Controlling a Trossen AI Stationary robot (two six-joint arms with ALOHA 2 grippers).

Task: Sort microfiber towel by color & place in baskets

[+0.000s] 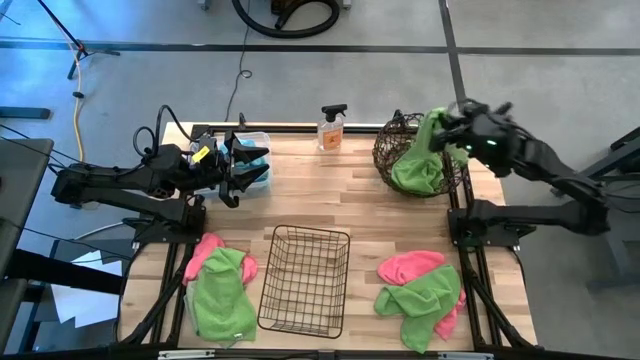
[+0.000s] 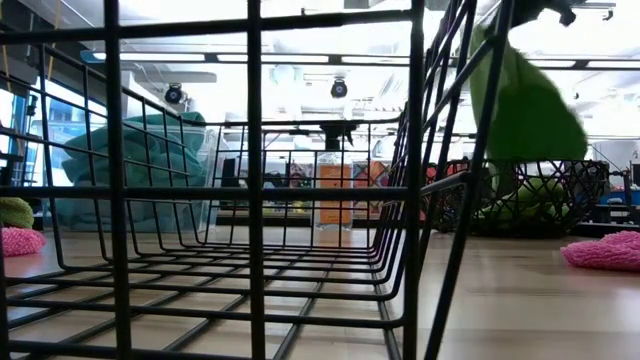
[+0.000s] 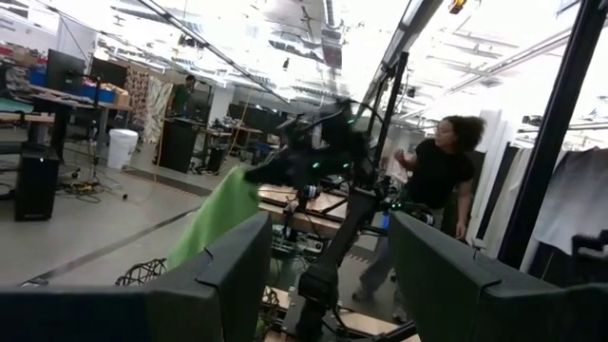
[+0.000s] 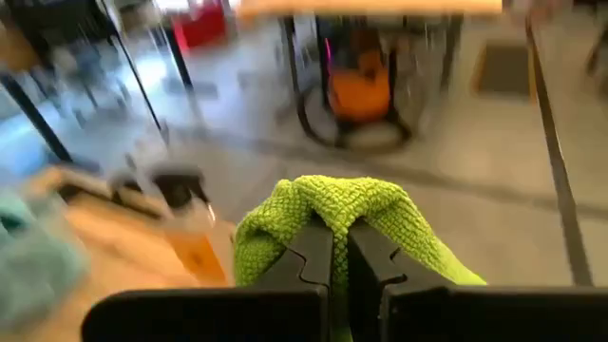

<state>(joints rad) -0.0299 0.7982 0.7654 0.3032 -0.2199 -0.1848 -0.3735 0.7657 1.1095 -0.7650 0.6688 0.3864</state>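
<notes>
A lime green towel (image 1: 420, 160) is pinched at its top fold by the right gripper (image 1: 445, 135), which is closed on it above the round wire basket (image 1: 388, 152); the cloth hangs from the gripper with its long axis running downward, and its lower end is draped into that basket. In the right wrist view the fold (image 4: 337, 214) is seen bunched over the closed fingers (image 4: 313, 256). The left gripper (image 1: 236, 165) is held with its fingers apart and nothing between them, over the clear plastic bin (image 1: 262, 140), in which teal towels (image 2: 130, 165) are piled. The spray bottle (image 1: 332, 128) stands on the bench (image 1: 340, 200) between the bin and the round wire basket. The black grid basket (image 1: 305, 280) lies nearer the front edge than the round wire basket. To one side of it a pink towel (image 1: 205, 250) is partly covered by a green one (image 1: 222, 290); on the side below the round wire basket a pink towel (image 1: 410, 267) and a green one (image 1: 415, 300) overlap. How much already lies inside the round wire basket cannot be made out, and the low view is largely blocked by grid wires
</notes>
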